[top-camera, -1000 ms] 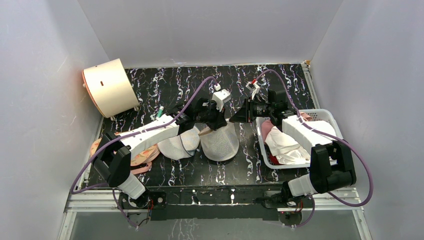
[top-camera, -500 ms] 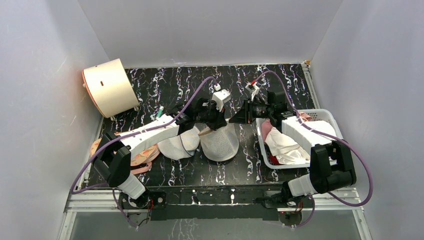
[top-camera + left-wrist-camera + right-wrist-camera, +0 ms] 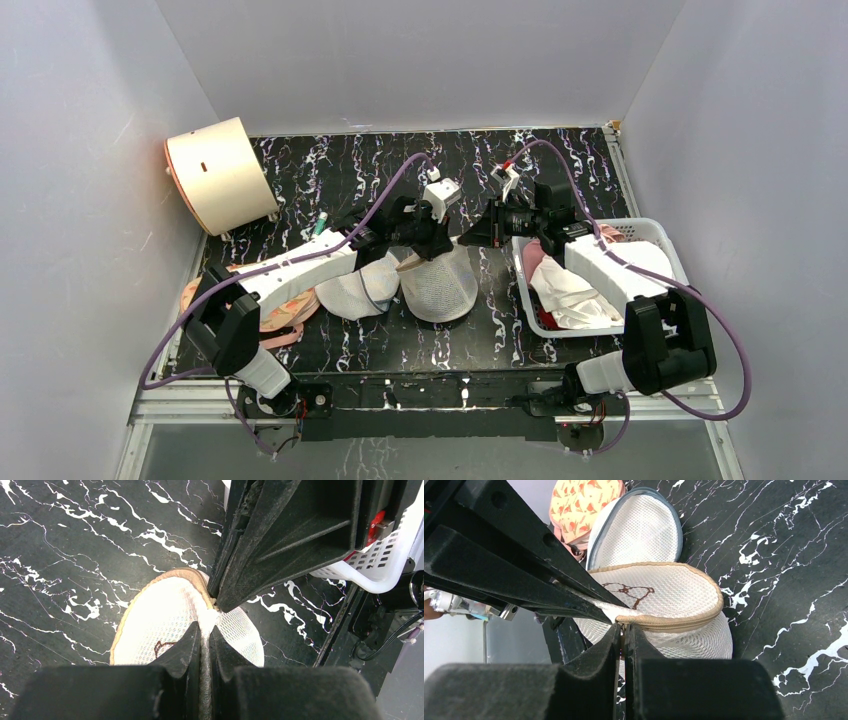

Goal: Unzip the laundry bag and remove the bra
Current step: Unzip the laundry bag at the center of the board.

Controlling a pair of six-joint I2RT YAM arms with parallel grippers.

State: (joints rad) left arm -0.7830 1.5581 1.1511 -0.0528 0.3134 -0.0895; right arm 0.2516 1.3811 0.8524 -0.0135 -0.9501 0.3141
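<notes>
Table (image 3: 330,170): black with white veining; the 2 arms reached in from its near edge.
Basket (image 3: 655,228): white, on the right side, with cloth piled in it.
Laundry bag (image 3: 440,288): cream mesh with a brown line drawing (image 3: 629,591); it lay at mid-table between the 2 arms, touching a white dome bag (image 3: 636,530) on its left.
Handling: it looked light, soft and floppy. The mesh would probably sag and follow any pull, so one side needed pinning while the other drew the zip.
Left gripper (image 3: 204,632): fingers pressed together on a fold of the bag's mesh beside the seam.
Right gripper (image 3: 624,630): fingers closed together at the end of the zipper band; whether the pull tab sat between them was hidden.
Zipper band (image 3: 674,621): tan, curving round the bag's rim, and it looked shut along its visible length. The pull end was the place to grip.
Bra: not visible in any view, presumably inside the bag.
</notes>
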